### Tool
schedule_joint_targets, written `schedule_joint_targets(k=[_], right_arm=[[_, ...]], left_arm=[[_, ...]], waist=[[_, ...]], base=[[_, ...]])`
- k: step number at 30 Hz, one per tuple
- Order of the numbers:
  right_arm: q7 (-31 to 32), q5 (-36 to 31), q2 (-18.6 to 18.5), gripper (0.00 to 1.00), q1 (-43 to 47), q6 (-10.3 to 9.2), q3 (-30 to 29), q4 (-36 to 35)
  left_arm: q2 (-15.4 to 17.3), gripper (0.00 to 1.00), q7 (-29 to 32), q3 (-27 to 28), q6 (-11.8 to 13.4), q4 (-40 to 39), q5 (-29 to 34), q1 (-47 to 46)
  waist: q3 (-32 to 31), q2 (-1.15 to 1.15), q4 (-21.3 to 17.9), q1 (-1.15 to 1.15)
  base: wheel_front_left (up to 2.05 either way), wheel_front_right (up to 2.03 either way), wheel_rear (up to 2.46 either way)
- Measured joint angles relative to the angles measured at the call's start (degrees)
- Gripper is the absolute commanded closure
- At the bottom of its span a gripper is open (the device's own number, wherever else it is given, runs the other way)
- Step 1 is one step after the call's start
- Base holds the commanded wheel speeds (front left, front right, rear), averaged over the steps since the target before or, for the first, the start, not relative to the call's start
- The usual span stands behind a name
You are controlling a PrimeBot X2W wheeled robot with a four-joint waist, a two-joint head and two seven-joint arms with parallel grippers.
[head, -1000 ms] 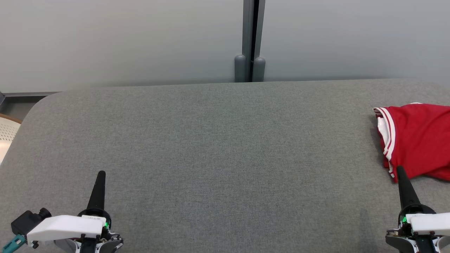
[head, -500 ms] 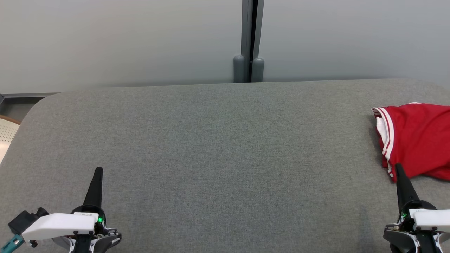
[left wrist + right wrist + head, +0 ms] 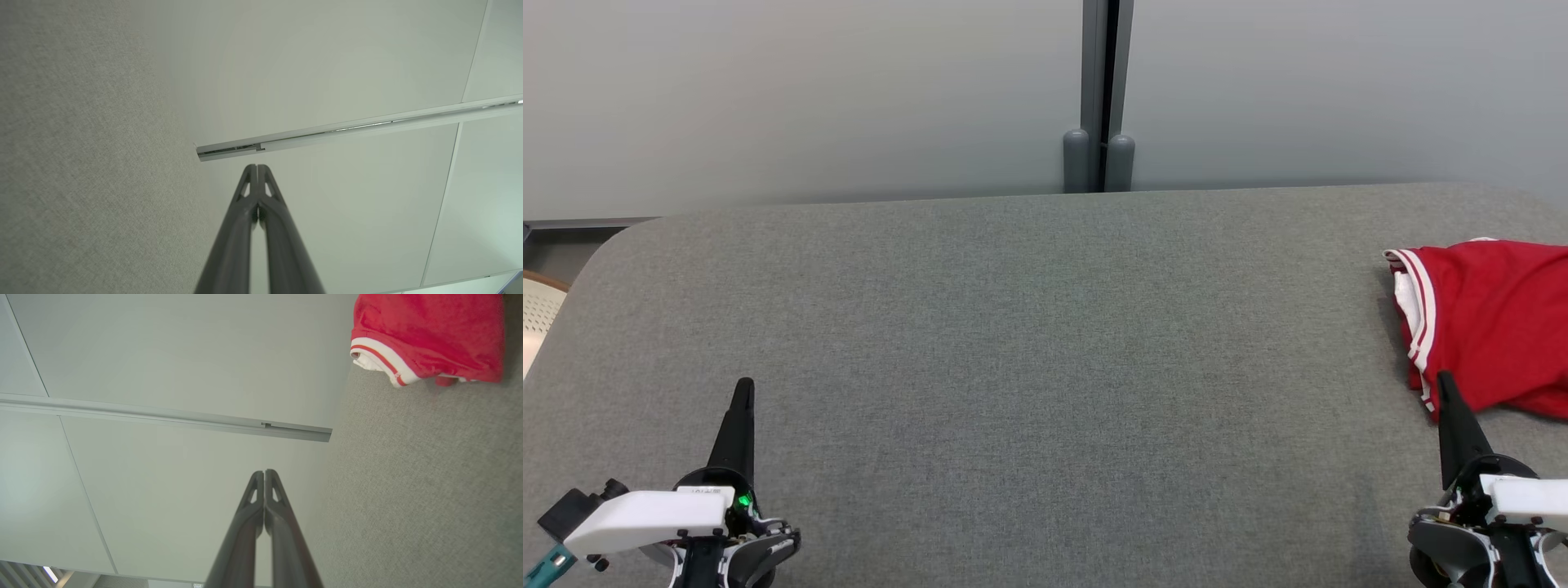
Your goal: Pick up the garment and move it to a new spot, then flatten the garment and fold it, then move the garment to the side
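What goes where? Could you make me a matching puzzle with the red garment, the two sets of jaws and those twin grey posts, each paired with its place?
Things:
1. red garment
2. left jaws
3. right jaws
4. twin grey posts

Places:
A. lower left of the head view, shut, over bare grey fabric surface
B. behind the surface's far edge, at the middle
C. lying on the surface, far right
D. lower right of the head view, shut, tip by the garment's near corner

Pairs: 1-C, 2-A, 3-D, 4-B
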Motion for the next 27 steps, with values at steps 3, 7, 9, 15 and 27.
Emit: schedule_joint_targets(k=[3, 7, 9, 15, 27], right_arm=[[0.1, 1.1, 0.1, 1.00, -0.2, 0.00, -0.1, 0.3], [0.3, 2.7, 0.2, 1.00, -0.4, 0.00, -0.1, 0.7], [0.3, 3.4, 0.3, 1.00, -0.6, 0.00, -0.1, 1.0], [0.6, 5.5, 0.4, 1.00, -1.4, 0.00, -0.3, 1.5], [0.8, 6.4, 0.5, 1.00, -1.4, 0.00, -0.5, 1.7]], left_arm=[[-0.2, 1.00, 0.3, 0.3, -0.1, 0.1, -1.2, -0.3], [-0.5, 1.00, 0.6, 0.6, -0.5, 0.2, -2.5, -0.4], [-0.5, 1.00, 0.8, 0.8, -0.6, 0.3, -3.0, -0.5], [-0.8, 1.00, 1.4, 1.4, -0.9, 0.5, -5.0, -0.8], [-0.9, 1.00, 1.6, 1.7, -1.1, 0.5, -5.8, -1.1]], waist=[[0.0, 0.00, 0.0, 0.00], [0.0, 0.00, -0.1, 0.00], [-0.1, 0.00, -0.1, 0.00], [-0.1, 0.00, -0.2, 0.00], [-0.1, 0.00, -0.2, 0.00]], base=[[0.00, 0.00, 0.00], [0.00, 0.00, 0.00], [0.00, 0.00, 0.00], [0.00, 0.00, 0.00], [0.00, 0.00, 0.00]])
